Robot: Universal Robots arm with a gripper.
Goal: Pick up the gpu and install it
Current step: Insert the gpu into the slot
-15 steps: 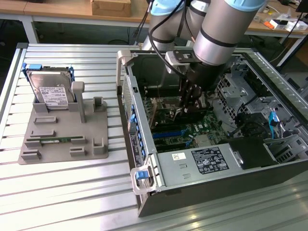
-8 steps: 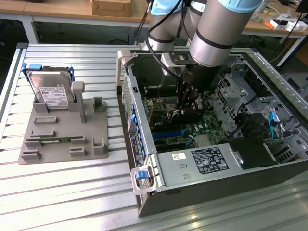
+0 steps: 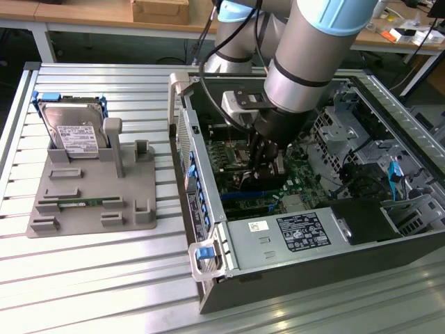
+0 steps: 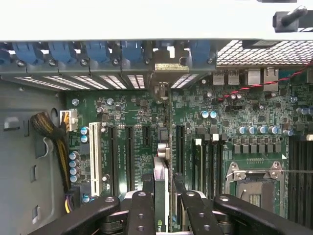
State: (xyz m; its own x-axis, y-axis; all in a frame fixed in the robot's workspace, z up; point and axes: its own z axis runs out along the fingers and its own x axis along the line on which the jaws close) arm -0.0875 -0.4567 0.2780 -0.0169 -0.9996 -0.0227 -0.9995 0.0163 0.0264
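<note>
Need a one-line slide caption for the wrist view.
Gripper holds the gpu edge-on over the motherboard slots.

A ribbed silver aluminium counter (image 3: 90,278) carries two things. Toward the exterior view's left lies a flat grey plastic holder tray (image 3: 97,198) with upright brackets. Toward the exterior view's right, just beside the tray, sits an open dark grey metal computer case (image 3: 278,278), lying on its side.

gpu (image 4: 160,196) seen edge-on, lower part hidden between gripper (image 4: 161,203) fingers, hard drive (image 3: 75,129) label too small to read
</note>
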